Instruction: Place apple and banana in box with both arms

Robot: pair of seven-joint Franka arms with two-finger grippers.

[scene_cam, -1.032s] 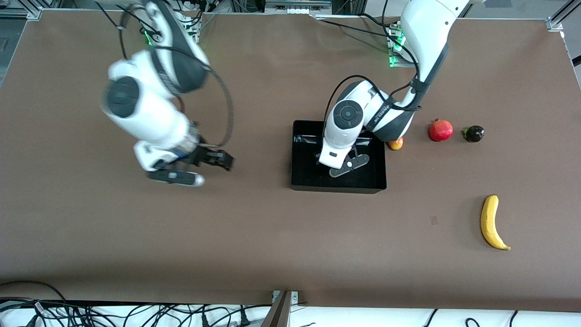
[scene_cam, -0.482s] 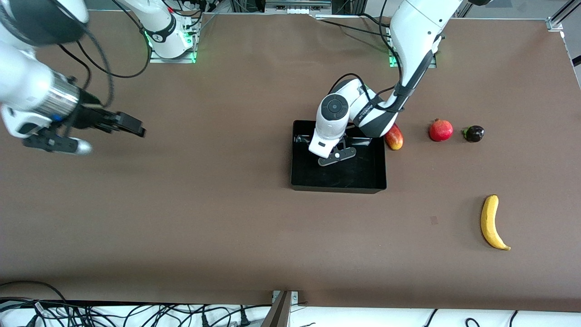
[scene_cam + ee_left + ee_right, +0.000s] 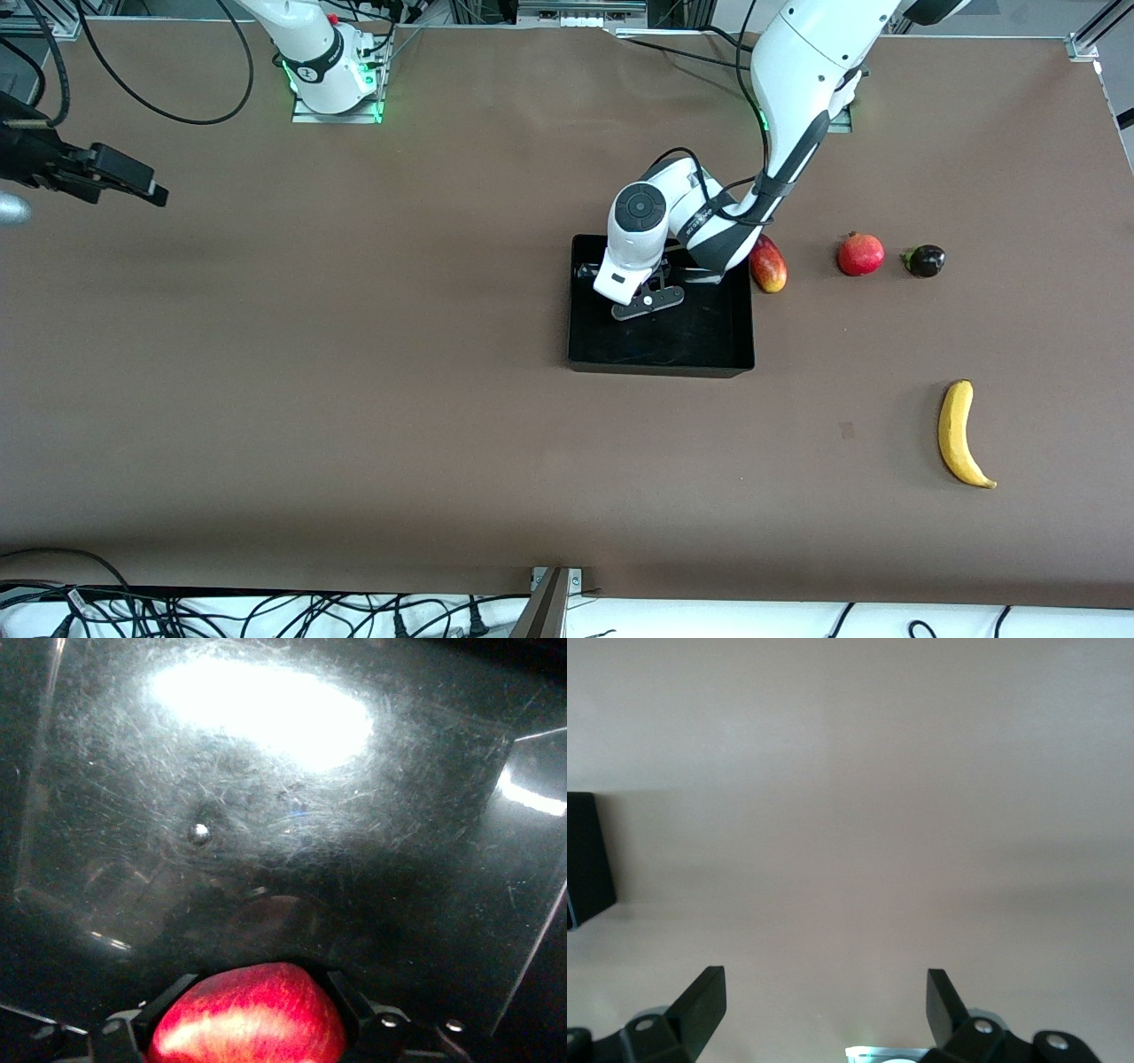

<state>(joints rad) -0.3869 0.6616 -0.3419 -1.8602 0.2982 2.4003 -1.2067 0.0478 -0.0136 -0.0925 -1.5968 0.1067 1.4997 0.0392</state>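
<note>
My left claw (image 3: 252, 1028) pinches the apple (image 3: 248, 1014) over the box (image 3: 660, 359); it looks firm, smooth and round, so I judge a grip across its middle safest. My right claw (image 3: 824, 992) waits, spread.

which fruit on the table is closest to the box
The red-yellow mango, lying right beside the box wall; the pomegranate, dark fruit and banana lie farther off.

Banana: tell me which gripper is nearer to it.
Left. The left gripper, shut on the apple, is over the box, toward the banana's end of the table. The right gripper hangs open over the right arm's end.
</note>
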